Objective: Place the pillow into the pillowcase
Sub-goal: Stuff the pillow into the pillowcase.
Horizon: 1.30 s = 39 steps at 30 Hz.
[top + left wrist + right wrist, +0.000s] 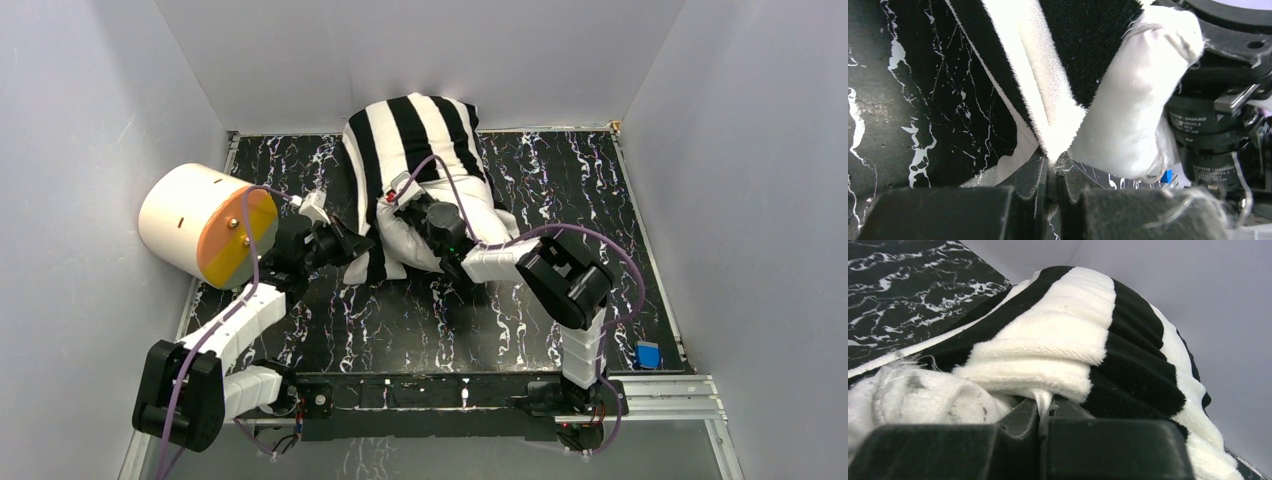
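Marbled tabletop (570,190), striped pillowcase (420,130) running near-to-far, pillow (405,252) end protruding nearward

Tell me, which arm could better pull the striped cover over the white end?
Probably right: the right claw pinches the pillowcase hem over the exposed pillow; the left claw grips only its side edge.

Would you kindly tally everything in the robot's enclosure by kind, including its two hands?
Pillows: 1, the white pillow
Pillowcases: 1, the striped pillowcase
Cylinders: 1, the cream cylinder with an orange face
Small items: 1, the small blue object
Robot hands: 2, the left hand and the right hand
Total: 6
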Each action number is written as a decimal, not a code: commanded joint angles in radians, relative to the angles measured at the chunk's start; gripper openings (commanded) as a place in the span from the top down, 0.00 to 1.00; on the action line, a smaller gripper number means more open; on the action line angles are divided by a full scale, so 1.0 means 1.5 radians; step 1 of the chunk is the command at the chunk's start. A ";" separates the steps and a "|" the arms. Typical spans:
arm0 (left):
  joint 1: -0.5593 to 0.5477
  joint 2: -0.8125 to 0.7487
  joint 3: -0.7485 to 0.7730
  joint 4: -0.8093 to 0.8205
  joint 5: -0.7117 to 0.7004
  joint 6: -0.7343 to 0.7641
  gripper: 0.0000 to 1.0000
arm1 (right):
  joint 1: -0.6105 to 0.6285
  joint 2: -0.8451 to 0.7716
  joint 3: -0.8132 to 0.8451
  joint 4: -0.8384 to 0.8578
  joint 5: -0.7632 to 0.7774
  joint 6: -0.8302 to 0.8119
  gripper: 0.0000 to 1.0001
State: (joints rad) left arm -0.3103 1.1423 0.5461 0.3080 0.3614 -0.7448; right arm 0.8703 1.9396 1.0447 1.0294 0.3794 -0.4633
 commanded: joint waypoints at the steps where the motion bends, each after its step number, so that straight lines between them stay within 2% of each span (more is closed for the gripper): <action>1: -0.026 -0.054 0.000 -0.082 0.140 -0.012 1.00 | -0.089 -0.005 0.001 -0.084 -0.091 0.061 0.94; 3: -0.026 -0.026 0.008 -0.092 0.123 0.007 1.00 | -0.086 -0.047 0.020 -0.233 -0.110 0.134 0.82; 5: -0.026 -0.002 0.017 -0.100 0.119 0.013 0.98 | -0.088 -0.106 0.011 -0.353 -0.107 0.234 0.65; 8: -0.027 -0.013 0.022 -0.111 0.106 0.014 0.79 | -0.096 -0.199 0.006 -0.554 -0.125 0.400 0.38; 11: -0.030 -0.074 0.033 -0.152 0.059 0.026 0.64 | -0.101 -0.291 -0.014 -0.694 -0.195 0.516 0.04; 12: -0.032 -0.094 0.042 -0.173 0.040 0.036 0.61 | -0.107 -0.314 -0.021 -0.736 -0.218 0.560 0.02; 14: -0.036 -0.131 0.064 -0.212 0.003 0.056 0.54 | -0.135 -0.362 -0.040 -0.786 -0.285 0.613 0.01; 17: -0.040 -0.162 0.109 -0.283 -0.062 0.119 0.44 | -0.181 -0.437 -0.082 -0.816 -0.332 0.709 0.01; 22: -0.045 -0.144 0.224 -0.302 -0.099 0.256 0.41 | -0.214 -0.547 -0.089 -0.900 -0.287 0.839 0.01; 26: -0.054 -0.057 0.329 -0.273 -0.059 0.373 0.41 | -0.216 -0.652 -0.135 -0.905 -0.207 0.944 0.01; 29: -0.080 0.032 0.418 -0.260 -0.016 0.451 0.41 | -0.223 -0.693 -0.161 -0.909 -0.172 0.978 0.01; 33: -0.189 0.140 0.524 -0.252 -0.067 0.606 0.37 | -0.250 -0.700 -0.200 -0.870 -0.202 1.002 0.01; 39: -0.257 0.322 0.632 -0.228 -0.099 0.696 0.34 | -0.294 -0.673 -0.270 -0.760 -0.249 1.075 0.01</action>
State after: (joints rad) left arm -0.6559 1.5082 1.4029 -0.0620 0.2565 0.1261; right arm 0.4637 0.8997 0.6865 -0.2493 0.0368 1.0397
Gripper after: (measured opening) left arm 0.652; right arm 0.985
